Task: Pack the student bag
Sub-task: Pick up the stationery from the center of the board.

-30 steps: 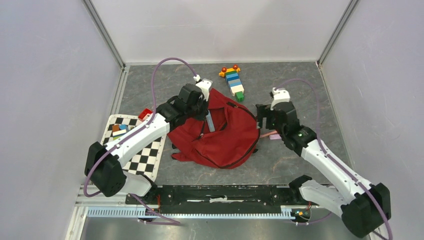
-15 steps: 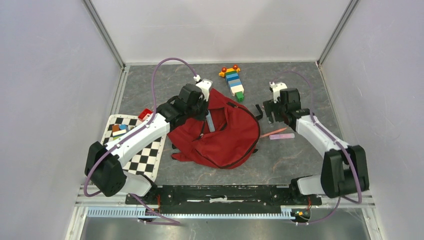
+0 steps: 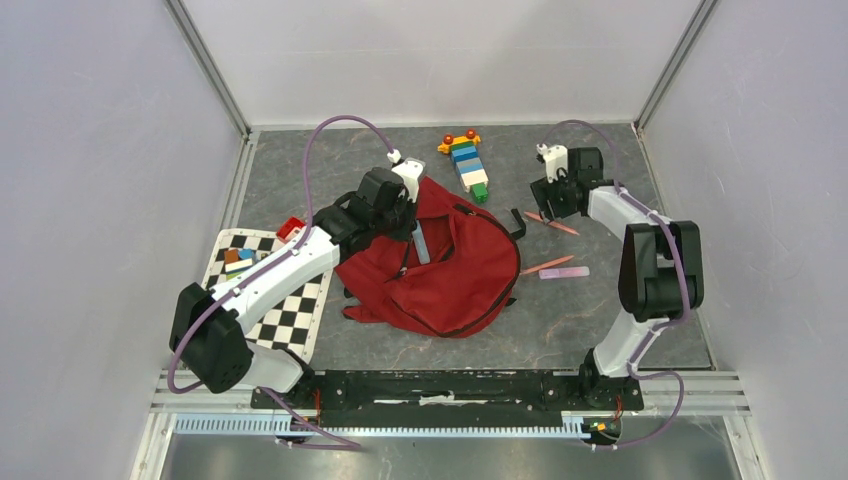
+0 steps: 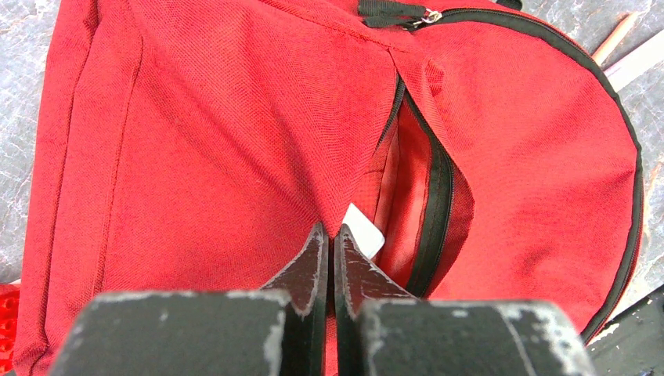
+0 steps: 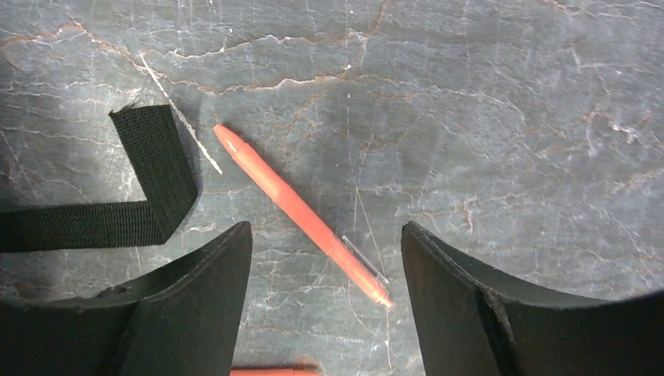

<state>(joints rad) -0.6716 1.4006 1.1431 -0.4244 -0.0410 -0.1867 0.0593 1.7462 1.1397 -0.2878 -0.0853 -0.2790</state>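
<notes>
The student bag, a large dark-red backpack, lies mid-table with its main zipper open and a pale stick-like item showing inside. My left gripper is shut on a fold of the student bag's red fabric beside that opening and draws it into a peak. My right gripper stands open above an orange pen that lies slantwise on the table between its fingers, untouched. A black strap end lies just left of the pen.
A second orange pen and a lilac stick lie right of the bag. A colourful toy block train sits at the back. On the left are a small red box and a checkerboard mat bearing coloured blocks.
The right arm has swung away from the bag's right side toward the back of the table, over the far orange pen, and its jaws have narrowed a little. The left arm has not moved.
</notes>
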